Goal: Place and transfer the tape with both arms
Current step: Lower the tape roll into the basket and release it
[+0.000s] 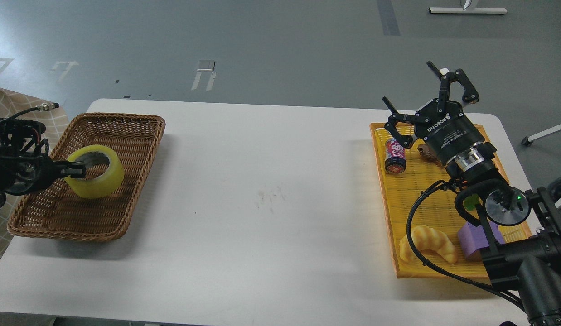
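Observation:
The yellow tape roll (99,181) with a grey-white core is inside the brown wicker basket (135,136) at the left of the table. My left gripper (76,170) comes in from the left and is shut on the roll's near wall, one finger inside the core. The roll is low in the basket; whether it rests on the weave I cannot tell. My right gripper (425,102) is open and empty, fingers spread above the far end of the yellow tray (384,190).
The yellow tray holds a small can (395,156), a brown figure (426,152) partly hidden by my right gripper, a golden croissant (428,243) and a purple block (473,237). The white table (271,194) lies between basket and tray.

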